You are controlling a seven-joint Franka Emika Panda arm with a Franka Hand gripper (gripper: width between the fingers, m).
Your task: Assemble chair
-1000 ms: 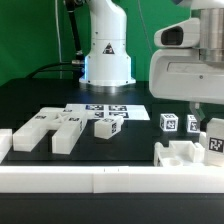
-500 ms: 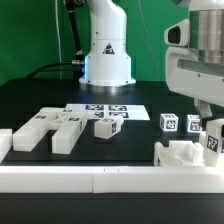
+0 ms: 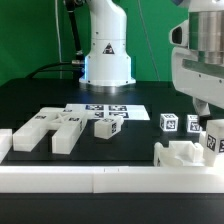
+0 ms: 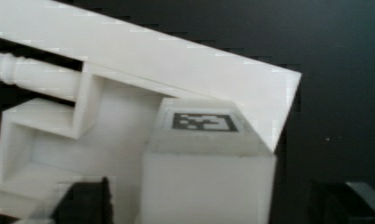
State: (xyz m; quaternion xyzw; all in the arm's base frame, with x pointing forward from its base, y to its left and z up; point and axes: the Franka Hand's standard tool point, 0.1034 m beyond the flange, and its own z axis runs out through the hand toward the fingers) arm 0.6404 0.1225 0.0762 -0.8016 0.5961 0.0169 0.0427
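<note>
The chair's loose white parts lie on the black table. A notched flat slab is at the exterior view's left, with a small block and two tagged cubes beside it. A notched block stands by the front rail. A tagged upright piece stands at the far right. My gripper hangs just above that piece. In the wrist view my gripper is open and straddles the tagged piece; one dark finger is close to it and there is a gap on the other side.
The marker board lies behind the parts, in front of the robot base. A long low white border rail runs along the table's front edge. A green backdrop closes the back.
My gripper has turned in place over the tagged piece. That piece has turned; the other parts on the table have not moved.
</note>
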